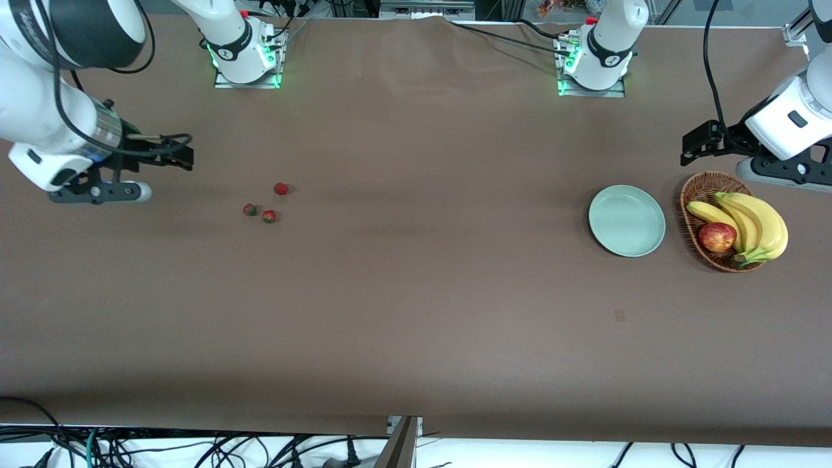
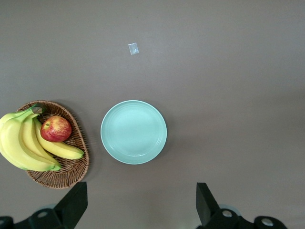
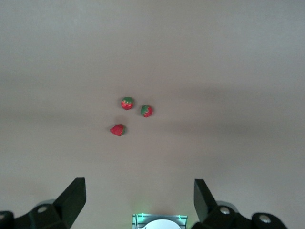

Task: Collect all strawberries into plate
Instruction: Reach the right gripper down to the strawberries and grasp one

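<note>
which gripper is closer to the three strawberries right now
The right gripper, open above the table near the strawberries. The left gripper, also open, hangs above the basket at the left arm's end of the table.

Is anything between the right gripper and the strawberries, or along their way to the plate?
Nothing visible: bare brown table lies between the open right gripper and the three small red strawberries, and on to the round mint-green plate.
</note>
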Controlling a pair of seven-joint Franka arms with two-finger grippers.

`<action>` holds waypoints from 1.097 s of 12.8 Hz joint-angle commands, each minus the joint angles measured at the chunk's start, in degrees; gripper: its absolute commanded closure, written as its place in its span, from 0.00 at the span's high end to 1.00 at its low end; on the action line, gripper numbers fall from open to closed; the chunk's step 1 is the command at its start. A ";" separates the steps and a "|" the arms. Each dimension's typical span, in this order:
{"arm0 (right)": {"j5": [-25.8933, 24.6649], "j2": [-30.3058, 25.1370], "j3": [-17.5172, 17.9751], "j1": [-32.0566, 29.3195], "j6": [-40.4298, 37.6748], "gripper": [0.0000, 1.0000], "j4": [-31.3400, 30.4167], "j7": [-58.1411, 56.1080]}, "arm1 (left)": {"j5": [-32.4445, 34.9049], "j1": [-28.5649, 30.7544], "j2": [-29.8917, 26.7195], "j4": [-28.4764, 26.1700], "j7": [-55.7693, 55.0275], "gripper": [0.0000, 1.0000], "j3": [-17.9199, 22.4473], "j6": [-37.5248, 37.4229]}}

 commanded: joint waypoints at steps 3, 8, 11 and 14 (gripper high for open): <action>2.23 -0.35 -0.01 0.68 15.57 1.00 -16.80 -0.81 | -0.56 -0.15 0.05 0.44 0.63 1.00 0.14 0.18; 7.50 0.43 0.34 0.94 42.89 1.00 -37.81 0.33 | -0.56 -0.15 0.05 0.44 0.63 1.00 0.14 0.18; 8.55 3.51 2.79 1.12 55.93 1.00 -45.30 4.00 | -0.56 -0.15 0.05 0.44 0.72 1.00 0.14 0.18; 10.14 6.40 8.06 1.20 60.43 0.99 -46.64 13.91 | -0.56 -0.15 0.05 0.44 0.72 1.00 0.14 0.18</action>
